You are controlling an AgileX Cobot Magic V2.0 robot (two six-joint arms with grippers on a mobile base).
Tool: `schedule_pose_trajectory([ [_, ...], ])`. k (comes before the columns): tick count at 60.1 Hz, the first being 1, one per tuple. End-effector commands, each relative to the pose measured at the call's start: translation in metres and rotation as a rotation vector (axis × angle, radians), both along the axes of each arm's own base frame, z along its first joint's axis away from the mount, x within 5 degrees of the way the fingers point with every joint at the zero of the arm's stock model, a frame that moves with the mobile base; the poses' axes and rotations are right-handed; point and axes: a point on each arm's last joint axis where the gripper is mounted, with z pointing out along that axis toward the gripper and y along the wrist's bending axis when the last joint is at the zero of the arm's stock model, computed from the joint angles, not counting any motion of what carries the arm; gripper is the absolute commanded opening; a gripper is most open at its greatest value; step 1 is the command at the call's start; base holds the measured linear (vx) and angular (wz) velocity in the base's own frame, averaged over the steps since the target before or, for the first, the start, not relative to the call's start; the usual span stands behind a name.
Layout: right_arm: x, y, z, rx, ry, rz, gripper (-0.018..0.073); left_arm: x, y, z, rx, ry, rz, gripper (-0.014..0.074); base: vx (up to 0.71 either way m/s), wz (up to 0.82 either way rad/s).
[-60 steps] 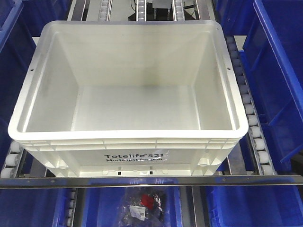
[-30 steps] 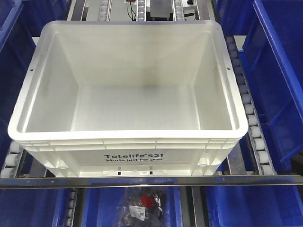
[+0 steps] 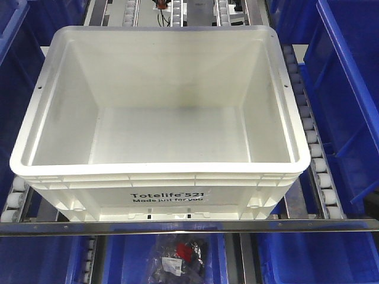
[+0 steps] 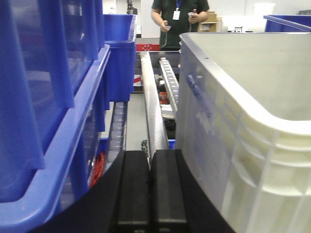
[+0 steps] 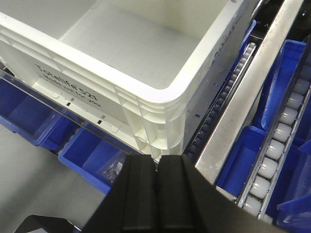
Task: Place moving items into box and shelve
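Black, blocky fingers of the left gripper [image 4: 149, 189] and the right gripper [image 5: 158, 194] press flat together with nothing between them, the left beside the box's side wall, the right at its front right corner. Smooth white plastic, the box [image 3: 160, 177] has a ribbed rim and sits empty on roller rails [image 3: 308, 130] at the shelf's front edge, glossy blue bins [image 3: 349, 89] flanking it.

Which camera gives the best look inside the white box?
The front-facing view: it looks down into the box at a slant, showing most of its bare floor and the inside of the back and side walls. The right wrist view shows one corner and part of the floor; the left wrist view only an outer side wall, the rim and a bit of the inner walls.
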Motion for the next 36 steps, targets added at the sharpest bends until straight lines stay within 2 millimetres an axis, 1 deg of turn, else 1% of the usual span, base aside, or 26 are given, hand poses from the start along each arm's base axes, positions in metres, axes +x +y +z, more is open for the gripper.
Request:
schedule_pose_trajectory([
  [1, 0.0032, 0.0016, 0.0118, 0.033, -0.078, 0.004, -0.0015, -0.0003, -0.0003, -0.0008, -0.010, -0.074, -0.003, -0.0022, 0.00, 0.00],
  [36, 0.0032, 0.0016, 0.0118, 0.033, -0.078, 0.004, -0.0015, -0.0003, -0.0003, -0.0008, -0.010, -0.074, -0.003, -0.0022, 0.00, 0.00],
])
